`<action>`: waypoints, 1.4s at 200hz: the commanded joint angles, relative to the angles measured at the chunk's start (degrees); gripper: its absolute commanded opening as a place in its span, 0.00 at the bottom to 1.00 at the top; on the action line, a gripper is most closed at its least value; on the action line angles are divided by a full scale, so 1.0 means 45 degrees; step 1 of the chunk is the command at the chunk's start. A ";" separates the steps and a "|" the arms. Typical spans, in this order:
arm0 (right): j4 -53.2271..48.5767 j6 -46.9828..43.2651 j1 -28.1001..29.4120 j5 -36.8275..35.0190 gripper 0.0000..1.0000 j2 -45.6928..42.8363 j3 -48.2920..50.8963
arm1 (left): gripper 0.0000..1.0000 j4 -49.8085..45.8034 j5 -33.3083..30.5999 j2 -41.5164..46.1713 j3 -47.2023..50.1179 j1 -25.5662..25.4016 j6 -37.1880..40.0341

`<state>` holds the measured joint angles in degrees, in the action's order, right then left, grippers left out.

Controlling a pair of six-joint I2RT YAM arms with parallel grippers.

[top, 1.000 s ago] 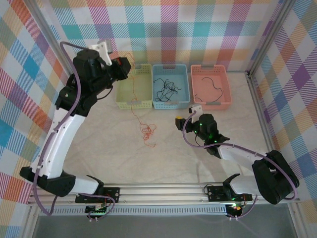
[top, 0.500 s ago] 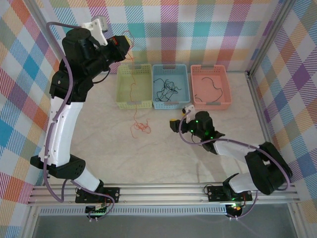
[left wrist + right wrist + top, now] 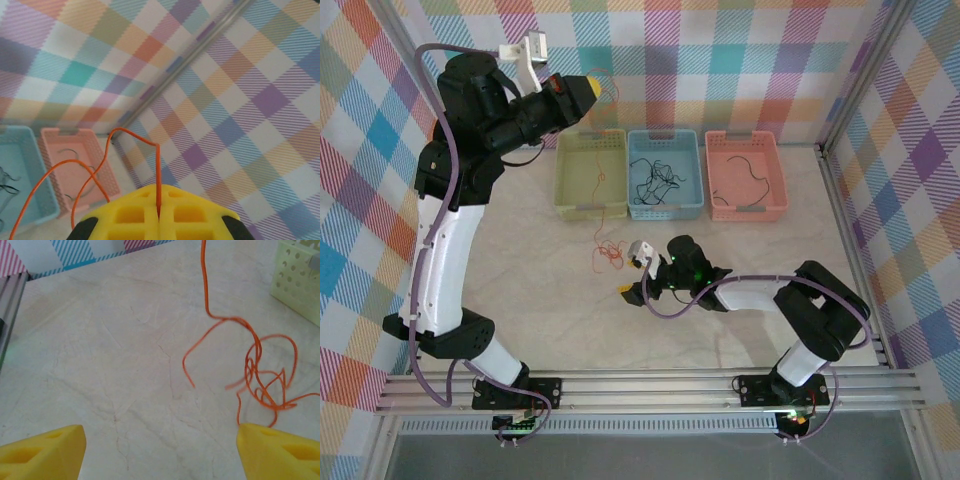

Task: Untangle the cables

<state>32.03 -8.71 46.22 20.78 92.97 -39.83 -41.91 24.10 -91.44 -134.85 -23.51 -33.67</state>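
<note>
My left gripper (image 3: 582, 90) is raised high over the back left, its yellow jaws shut on one orange cable (image 3: 158, 167) that sticks up from between them (image 3: 159, 212). That strand hangs down past the green bin (image 3: 563, 188) to a small orange tangle of cables (image 3: 608, 252) resting on the table. My right gripper (image 3: 629, 271) hovers low over the table just right of the tangle, pointing left. Its yellow fingers (image 3: 42, 450) stand wide open with bare tabletop between them (image 3: 160, 452), and the tangle (image 3: 265, 377) lies ahead beside the right fingertip.
Three bins line the back: the green one, a blue one (image 3: 695, 178) holding black cables (image 3: 655, 180), and a pink one (image 3: 779, 185) holding a black cable (image 3: 748, 168). Checked walls close in the table. A metal rail (image 3: 650, 385) runs along the near edge.
My left gripper has risen and shifted right, pulling the orange strand up and drawing the tangle up the table. The right arm has swung left across the table to the tangle.
</note>
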 commanded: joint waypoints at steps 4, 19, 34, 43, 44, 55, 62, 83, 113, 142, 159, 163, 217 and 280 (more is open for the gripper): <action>-0.0033 -0.0955 0.0125 -0.0524 0.79 0.0265 -0.0308 | 0.00 0.0837 0.1691 0.0245 -0.0254 0.0109 -0.1281; -0.0137 -0.0977 0.0134 -0.0772 0.80 0.0331 -0.0363 | 0.00 0.1026 0.1875 0.0498 -0.0241 0.0107 -0.1474; -0.0660 -0.1009 0.0137 -0.1090 0.80 0.0510 -0.0624 | 0.00 0.1126 0.1872 0.0766 -0.0248 0.0107 -0.1645; -0.1127 -0.1065 0.0133 -0.1350 0.80 0.0636 -0.0857 | 0.00 0.1198 0.1894 0.0920 -0.0256 0.0107 -0.1819; -0.1173 -0.1079 0.0136 -0.1362 0.80 0.0642 -0.0876 | 0.00 0.1213 0.1883 0.0942 -0.0253 0.0107 -0.1836; -0.1186 -0.1082 0.0139 -0.1394 0.80 0.0668 -0.0887 | 0.00 0.1379 0.1895 0.1146 -0.0222 0.0107 -0.2131; -0.0990 -0.1036 0.0139 -0.1399 0.80 0.0668 -0.0811 | 0.00 0.1590 0.2040 0.1232 -0.0210 0.0107 -0.2365; -0.1065 -0.1062 0.0129 -0.1576 0.76 0.0707 -0.0854 | 0.00 0.2149 0.2444 0.1437 -0.0303 0.0112 -0.2998; -0.1371 -0.1092 0.0139 -0.1311 0.67 0.0744 -0.0996 | 0.00 0.2514 0.2649 0.1662 -0.0522 0.0107 -0.3604; -0.1338 -0.1075 0.0139 -0.1151 0.62 0.0737 -0.1008 | 0.00 0.3176 0.2829 0.1760 -0.0510 0.0107 -0.4476; -0.1175 -0.1025 0.0129 -0.0837 0.60 0.0679 -0.0917 | 0.00 0.3505 0.2868 0.1791 -0.0522 0.0087 -0.4897; -0.1122 -0.1000 0.0139 -0.0723 0.60 0.0654 -0.0897 | 0.00 0.3579 0.2868 0.1822 -0.0521 0.0087 -0.4961; -0.0860 -0.1555 0.0390 0.1827 0.69 0.0634 -0.0705 | 0.00 0.3266 0.2412 0.1712 -0.0503 0.0010 -0.4489; 0.0230 -0.2247 0.0462 0.2761 0.75 0.0092 0.0098 | 0.00 0.2639 0.1967 0.1065 -0.0475 -0.0005 -0.3590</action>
<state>28.91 -15.79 48.05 27.03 94.91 -41.32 -30.06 33.50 -85.38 -136.14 -23.49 -51.66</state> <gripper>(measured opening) 0.745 0.052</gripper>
